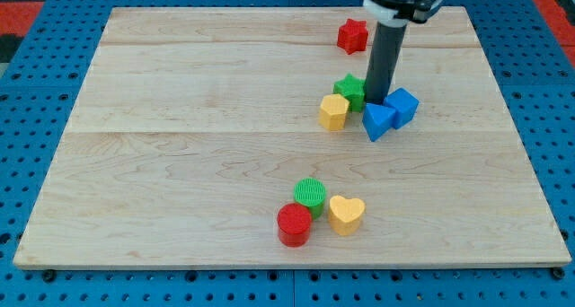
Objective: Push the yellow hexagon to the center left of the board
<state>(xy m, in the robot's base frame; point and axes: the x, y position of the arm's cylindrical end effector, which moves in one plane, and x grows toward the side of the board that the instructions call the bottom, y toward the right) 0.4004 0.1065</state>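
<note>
No jaws, only my tip (375, 103), wedged between green star (351, 90) and blue blocks (390, 112). Approach step; next get right of yellow hexagon (333, 112), push left.

The tabletop (180, 118) is pale, matt wood with visible grain and plank seams. The yellow hexagon (333, 112), green star (349, 89) and blue blocks (389, 112) look like smooth, matt plastic. The green cylinder (310, 194) has a ribbed top. The dark rod (384, 60) has a dull sheen.
</note>
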